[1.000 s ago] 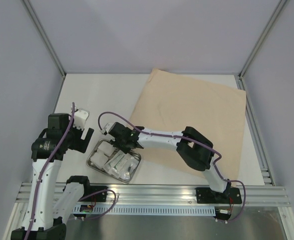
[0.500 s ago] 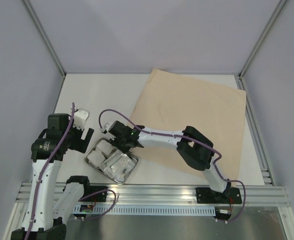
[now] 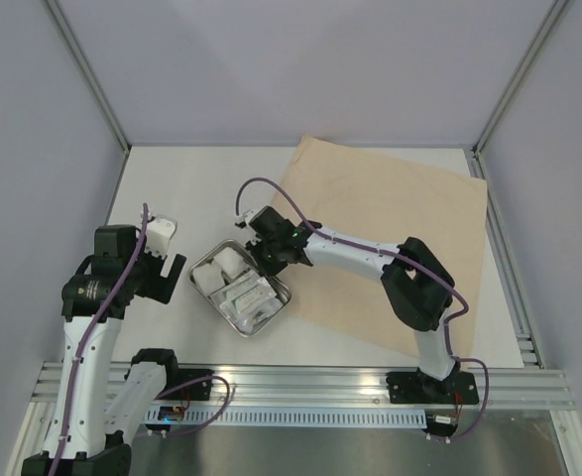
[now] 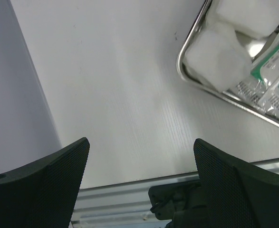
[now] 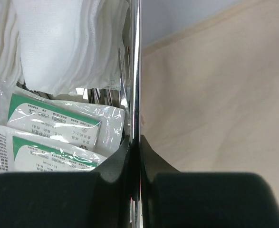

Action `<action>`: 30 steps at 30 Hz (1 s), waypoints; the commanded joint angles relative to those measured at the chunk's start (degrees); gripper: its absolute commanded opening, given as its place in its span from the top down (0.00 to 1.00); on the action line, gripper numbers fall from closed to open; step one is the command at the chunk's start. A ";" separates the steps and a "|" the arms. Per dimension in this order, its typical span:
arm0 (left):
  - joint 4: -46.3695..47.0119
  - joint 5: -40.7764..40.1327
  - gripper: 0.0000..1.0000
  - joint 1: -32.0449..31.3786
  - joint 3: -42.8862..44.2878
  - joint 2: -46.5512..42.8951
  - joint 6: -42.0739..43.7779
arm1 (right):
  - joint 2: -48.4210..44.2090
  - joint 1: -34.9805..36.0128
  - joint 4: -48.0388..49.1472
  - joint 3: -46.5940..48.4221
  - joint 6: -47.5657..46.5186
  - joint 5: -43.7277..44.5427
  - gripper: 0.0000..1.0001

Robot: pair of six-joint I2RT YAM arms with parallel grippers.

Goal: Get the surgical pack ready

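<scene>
The steel tray (image 3: 213,297) sits left of centre, its right corner at the near-left edge of the tan wrap sheet (image 3: 390,218). White gauze pads (image 3: 221,266) and clear packets (image 3: 249,297) fill it. My right gripper (image 3: 272,256) is shut on the tray's far rim (image 5: 135,66); both fingers pinch the thin steel edge at the gripper (image 5: 138,142). Gauze (image 5: 63,42) and packets (image 5: 53,126) lie left of that rim, the wrap sheet (image 5: 215,95) right of it. My left gripper (image 3: 168,275) stands open and empty left of the tray. In its wrist view the left gripper (image 4: 140,147) hangs over bare table, with the tray's corner (image 4: 181,64) at upper right.
An aluminium rail (image 3: 300,382) runs along the near table edge, also showing as the rail (image 4: 125,199) under the left fingers. Grey enclosure walls and metal corner posts (image 3: 87,74) bound the table on three sides. My left arm's base (image 3: 157,382) stands near the tray.
My right gripper has closed on the tray's rim and pulled the tray up and to the right, turning it toward the wrap sheet. The left arm has stayed still.
</scene>
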 commanded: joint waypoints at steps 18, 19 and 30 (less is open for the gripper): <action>0.79 1.39 0.00 0.47 1.12 -0.13 -0.09 | -14.60 -27.90 5.83 -18.87 6.09 5.47 0.99; 0.96 1.48 0.00 0.47 1.03 -0.04 -0.09 | -15.13 -30.43 6.26 -20.01 6.62 5.47 1.00; 0.96 1.48 0.00 0.47 1.03 -0.04 0.09 | -18.65 -42.84 7.94 -25.74 4.35 8.11 1.00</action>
